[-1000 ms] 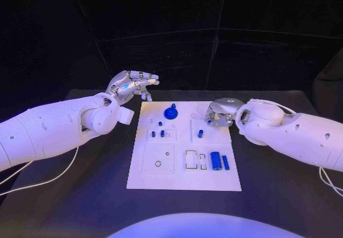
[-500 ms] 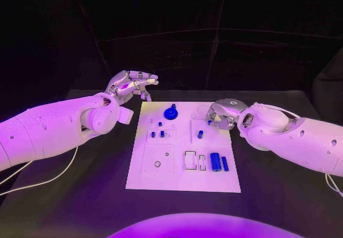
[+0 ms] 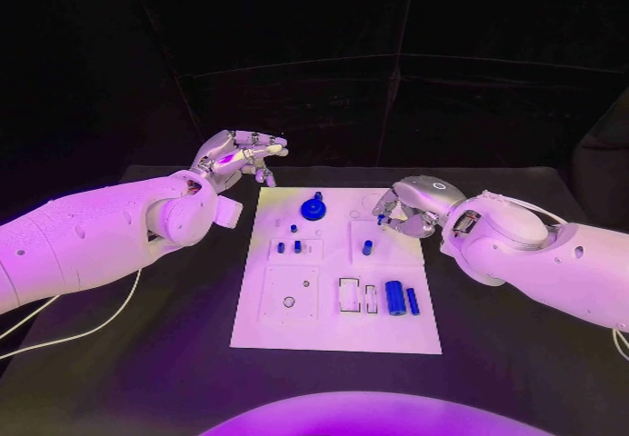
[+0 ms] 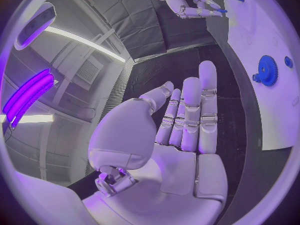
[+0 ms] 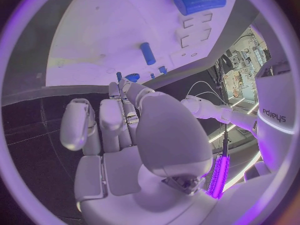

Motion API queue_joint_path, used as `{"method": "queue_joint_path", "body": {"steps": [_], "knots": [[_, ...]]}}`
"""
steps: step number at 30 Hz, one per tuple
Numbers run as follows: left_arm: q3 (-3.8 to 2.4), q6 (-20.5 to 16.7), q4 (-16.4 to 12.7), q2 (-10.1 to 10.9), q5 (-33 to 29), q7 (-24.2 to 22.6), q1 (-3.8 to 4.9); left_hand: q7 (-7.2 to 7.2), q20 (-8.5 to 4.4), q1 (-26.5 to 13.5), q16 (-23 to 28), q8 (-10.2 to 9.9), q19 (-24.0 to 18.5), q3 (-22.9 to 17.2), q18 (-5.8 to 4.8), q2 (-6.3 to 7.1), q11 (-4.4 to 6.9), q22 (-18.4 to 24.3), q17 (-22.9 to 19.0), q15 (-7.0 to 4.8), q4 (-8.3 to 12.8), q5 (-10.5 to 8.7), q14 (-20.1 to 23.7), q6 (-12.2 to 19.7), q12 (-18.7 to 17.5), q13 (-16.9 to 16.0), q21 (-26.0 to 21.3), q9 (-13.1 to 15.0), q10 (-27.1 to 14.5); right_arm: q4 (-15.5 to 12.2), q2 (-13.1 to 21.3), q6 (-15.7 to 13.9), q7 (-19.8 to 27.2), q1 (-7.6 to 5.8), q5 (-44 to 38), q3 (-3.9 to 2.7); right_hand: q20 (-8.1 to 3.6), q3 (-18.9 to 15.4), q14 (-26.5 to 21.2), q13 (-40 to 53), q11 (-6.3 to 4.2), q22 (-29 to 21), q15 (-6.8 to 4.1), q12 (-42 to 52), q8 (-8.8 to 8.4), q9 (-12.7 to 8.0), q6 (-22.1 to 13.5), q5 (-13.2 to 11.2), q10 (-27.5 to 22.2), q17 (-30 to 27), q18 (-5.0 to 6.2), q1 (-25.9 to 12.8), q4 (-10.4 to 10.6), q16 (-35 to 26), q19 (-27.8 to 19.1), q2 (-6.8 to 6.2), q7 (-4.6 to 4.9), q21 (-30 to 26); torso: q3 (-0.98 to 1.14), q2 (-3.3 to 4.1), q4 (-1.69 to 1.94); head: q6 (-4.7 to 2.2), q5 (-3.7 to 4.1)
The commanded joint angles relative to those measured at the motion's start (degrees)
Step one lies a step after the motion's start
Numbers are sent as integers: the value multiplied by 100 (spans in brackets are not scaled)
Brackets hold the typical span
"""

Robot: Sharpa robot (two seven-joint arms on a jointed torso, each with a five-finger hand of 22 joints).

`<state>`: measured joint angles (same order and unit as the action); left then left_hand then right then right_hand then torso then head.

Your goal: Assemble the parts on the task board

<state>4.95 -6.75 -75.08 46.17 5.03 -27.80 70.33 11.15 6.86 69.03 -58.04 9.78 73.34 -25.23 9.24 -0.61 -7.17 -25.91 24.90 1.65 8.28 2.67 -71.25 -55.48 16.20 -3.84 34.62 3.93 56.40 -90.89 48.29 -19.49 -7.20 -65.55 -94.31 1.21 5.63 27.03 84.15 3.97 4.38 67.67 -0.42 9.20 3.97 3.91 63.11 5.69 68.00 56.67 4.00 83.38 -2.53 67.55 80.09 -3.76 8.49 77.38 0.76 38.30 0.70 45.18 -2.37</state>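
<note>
We see the board (image 3: pixel 338 313) lying flat in the middle of the black surface (image 3: pixel 144 363), with the parts spread over it: a blue gear (image 3: pixel 314 208) near its far edge, small blue pegs (image 3: pixel 288 245) left of centre, another peg (image 3: pixel 367 245) to their right, and two blue cylinders (image 3: pixel 403 297) lying side by side toward the near right. The right hand (image 3: pixel 409 209) hangs over the board's far right corner with fingers curled inward; a small blue piece (image 3: pixel 382 219) shows at its fingertips, though we cannot tell whether it is pinched there. The left hand (image 3: pixel 240 156) is raised beyond the board's far left corner, off the plate, fingers apart and holding nothing; in its wrist view the fingers (image 4: pixel 190 115) stand straight and together above the palm. Around the surface the room is dark, with black drapes (image 3: pixel 394 100) behind. Compared with a second ago, the right hand has risen a little over the board, while the left hand has stayed where it was and the parts lie unmoved.
</note>
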Motion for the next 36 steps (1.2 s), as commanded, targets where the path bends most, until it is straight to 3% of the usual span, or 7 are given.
{"method": "queue_joint_path", "body": {"steps": [1, 12, 16, 23, 26, 30, 36], "knots": [[-5, 64, -6, -3, -35, -36, 12, 6, 6, -78, 30, 16, -42, 30, 112, -2, 8, 6, -6, -6, -19, 12, 28, 14, 37, -8, -26, 1, -44, -239, 0, -288, 47, -12, 225, -9, 3, 42, 54, 2, 16, 14, -2, -19, -15, 1, -25, 18, 3, -3, 61, -48, -10, 26, 23, -9, 33, 24, 1, 3, 5, -7, -24], [-6, 63, -31, -35, -35, -34, 13, 6, 6, -80, 30, 17, -41, 32, 113, -4, 8, 8, -7, -5, -21, 13, 28, 17, 39, -8, -29, 1, -46, -598, -428, -151, 143, -7, 366, -5, 5, 74, 55, 1, 21, 11, 1, -26, -16, 1, -32, 17, -5, -7, 62, -81, -15, 29, 21, -21, 39, 23, -14, 9, 35, 21, -120], [-6, 63, -37, -50, -35, -34, 13, 6, 6, -80, 30, 17, -41, 32, 113, -4, 8, 8, -7, -5, -21, 13, 28, 17, 39, -8, -29, 1, -46, -558, -630, -72, 173, 24, 376, -1, 6, 79, 55, 2, 23, 10, 2, -27, -16, 1, -33, 15, -5, -7, 62, -92, -14, 30, 20, -22, 41, 22, -12, 11, 7, 66, -245], [-6, 67, -29, -115, -35, -34, 14, 5, 7, -79, 29, 18, -41, 34, 113, -10, 9, 11, -10, -5, -23, 13, 29, 20, 42, -8, -32, 1, -49, -371, -963, 39, 238, 278, 261, 8, 8, 97, 56, 1, 25, 12, 5, -31, -16, 1, -36, 10, -9, -3, 62, -118, -10, 36, 21, -20, 44, 24, -10, 11, 21, 162, -437], [-6, 73, -19, -134, -35, -38, 14, 5, 7, -79, 29, 18, -41, 34, 113, -10, 9, 11, -10, -5, -23, 13, 29, 20, 42, -8, -32, 1, -49, -270, -1100, 78, 280, 376, 193, 76, 9, 107, 56, 1, 27, 12, 6, -35, -17, 1, -41, 12, -15, -6, 62, -127, -10, 36, 20, -19, 45, 24, -2, 14, 0, 192, -519], [-6, 85, -17, -155, -35, -40, 14, 5, 7, -79, 29, 19, -40, 35, 113, -14, 9, 12, -12, -5, -24, 13, 30, 22, 43, -8, -34, 1, -51, -161, -1234, 162, 317, 478, 130, 155, 11, 126, 56, -1, 29, 10, 8, -41, -20, -1, -51, 13, -24, -7, 62, -136, -17, 38, 19, -20, 47, 23, -3, 15, 20, 231, -567], [-7, 101, -14, -172, -35, -40, 15, 5, 7, -79, 29, 19, -40, 35, 113, -14, 9, 12, -12, -5, -24, 13, 30, 22, 43, -8, -34, 1, -51, -46, -1367, 253, 346, 609, 53, 200, 11, 136, 56, -1, 30, 11, 9, -45, -22, -1, -57, 15, -30, -7, 62, -141, -22, 40, 19, -23, 48, 23, 4, 11, 5, 262, -632]]}}
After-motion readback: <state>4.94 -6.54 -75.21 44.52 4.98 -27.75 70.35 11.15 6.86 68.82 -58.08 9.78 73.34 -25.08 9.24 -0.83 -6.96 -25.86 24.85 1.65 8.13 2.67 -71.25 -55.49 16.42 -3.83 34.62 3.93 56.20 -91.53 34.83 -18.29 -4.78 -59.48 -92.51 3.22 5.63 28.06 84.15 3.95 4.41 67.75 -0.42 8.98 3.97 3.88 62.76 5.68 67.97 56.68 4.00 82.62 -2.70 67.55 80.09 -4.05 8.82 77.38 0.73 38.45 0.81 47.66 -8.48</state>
